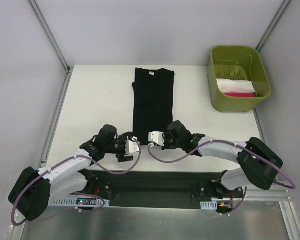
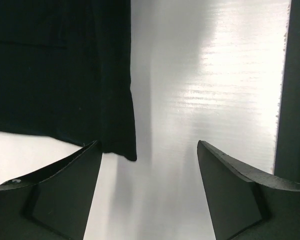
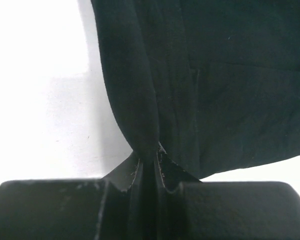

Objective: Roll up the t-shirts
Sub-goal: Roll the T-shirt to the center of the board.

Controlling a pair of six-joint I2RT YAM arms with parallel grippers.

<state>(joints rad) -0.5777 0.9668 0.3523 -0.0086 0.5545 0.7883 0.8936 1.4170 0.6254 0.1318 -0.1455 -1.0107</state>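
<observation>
Lying folded into a narrow strip down the middle of the table [image 1: 97,100], the black t-shirt [image 1: 154,102] runs from its white neck label [image 1: 152,74] at 12 o'clock to its hem at 6 o'clock, nearest the arms. That layout suits a roll begun at the hem and carried toward the collar.

The right gripper [image 3: 149,157] has its fingers pressed together on a raised pinch of black cloth at the hem's edge, the fabric rising in a ridge from the grip, apparently to lift the first turn. The left gripper [image 2: 147,145] stands wide, with only bare tabletop between its fingers; the hem's corner [image 2: 129,154] lies just off its gap at about 10 o'clock in the wrist view, not yet taken. Judging from this, the roll has not started, and the left side likely needs its own hold so the hem turns over evenly rather than skewing.

Well apart at 2 o'clock from the shirt sits an olive-green bin [image 1: 213,82] holding white [image 1: 234,85] and pink [image 1: 238,94] folded cloths, presumably where finished rolls go.
</observation>
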